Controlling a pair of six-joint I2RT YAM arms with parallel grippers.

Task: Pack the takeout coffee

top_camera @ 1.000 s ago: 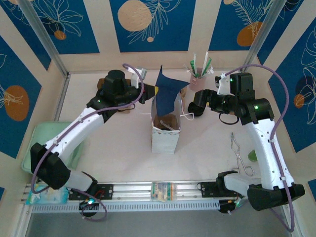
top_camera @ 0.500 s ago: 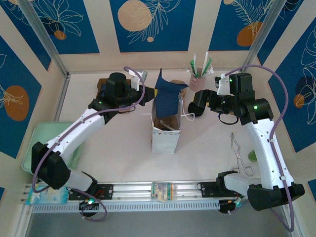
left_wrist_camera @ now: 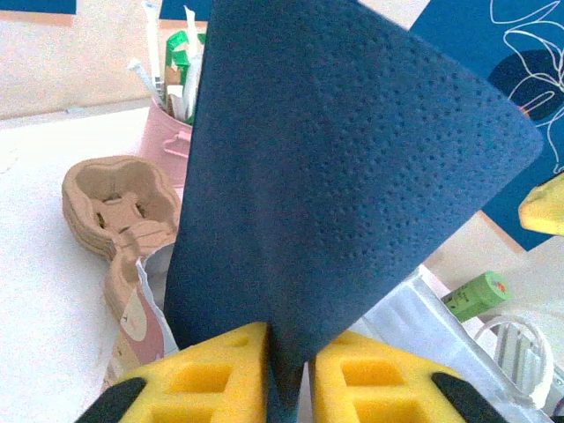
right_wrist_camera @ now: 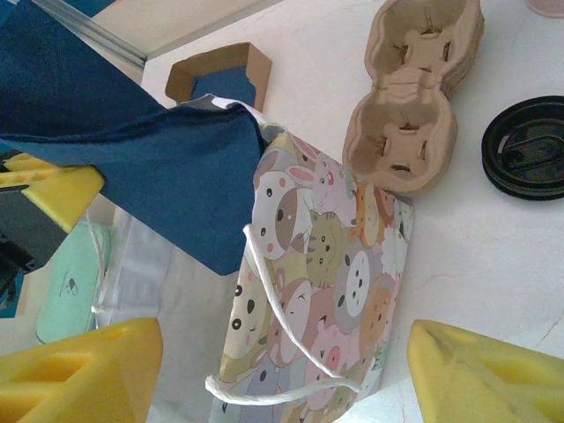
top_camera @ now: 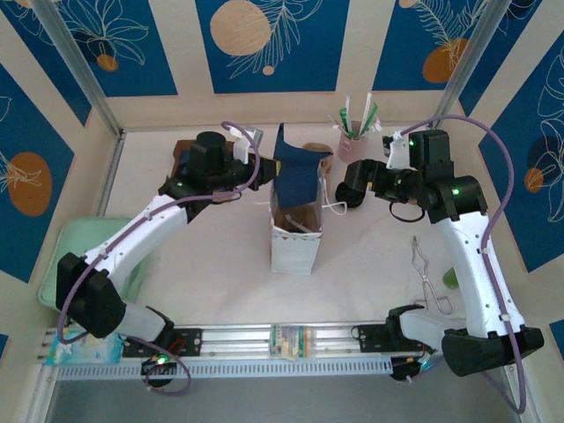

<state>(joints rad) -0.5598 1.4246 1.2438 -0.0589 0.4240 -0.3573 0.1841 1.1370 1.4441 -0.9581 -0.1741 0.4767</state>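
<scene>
Gripper on my left arm: its yellow fingers stand close together, with the left edge of a dark blue napkin caught in the narrow gap between them. The napkin hangs down from there, with one corner standing up. It is held above the rear edge of the open paper bag, which stands upright on the desk between my two arms. A brown thing sits down inside the bag; whether it is the coffee I cannot tell. My right gripper is spread wide and grips nothing, with one finger on each side of the bag's white cord handle. Beyond the bag lie a stack of pulp cup carriers, some black lids and a pink cup stuffed with wrapped sticks.
</scene>
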